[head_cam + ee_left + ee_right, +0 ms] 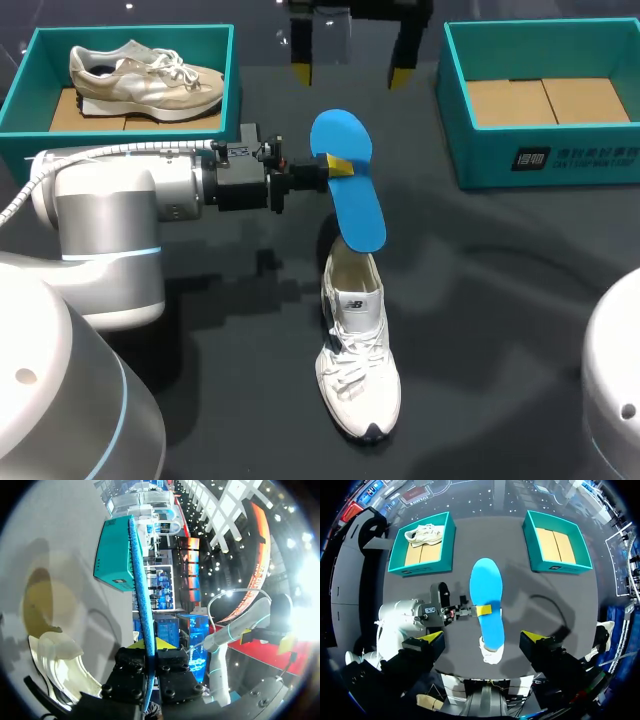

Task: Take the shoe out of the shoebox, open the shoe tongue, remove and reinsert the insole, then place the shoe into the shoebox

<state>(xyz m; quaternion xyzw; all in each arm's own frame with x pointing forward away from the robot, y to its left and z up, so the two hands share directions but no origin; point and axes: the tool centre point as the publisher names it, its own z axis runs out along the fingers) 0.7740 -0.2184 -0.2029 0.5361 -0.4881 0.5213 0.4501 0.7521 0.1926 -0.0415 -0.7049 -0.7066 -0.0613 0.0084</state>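
Observation:
My left gripper (337, 167) is shut on a blue insole (349, 185) and holds it by the edge above the table. The insole's lower end hangs at the heel opening of a white shoe (358, 365) that stands on the dark table. In the left wrist view the insole (141, 575) runs edge-on between the yellow fingertips (165, 643), with the white shoe (60, 670) below and beside them. My right gripper (350, 68) hangs open high over the far middle of the table. From there it looks down on the insole (486, 597), the shoe (490, 656) and the left gripper (483, 610).
A teal shoebox (232, 60) at the back left holds a beige shoe (140, 78). A second teal shoebox (455, 120) at the back right shows only its cardboard floor. Both boxes appear in the right wrist view, the left box (447, 547) and the right box (530, 542).

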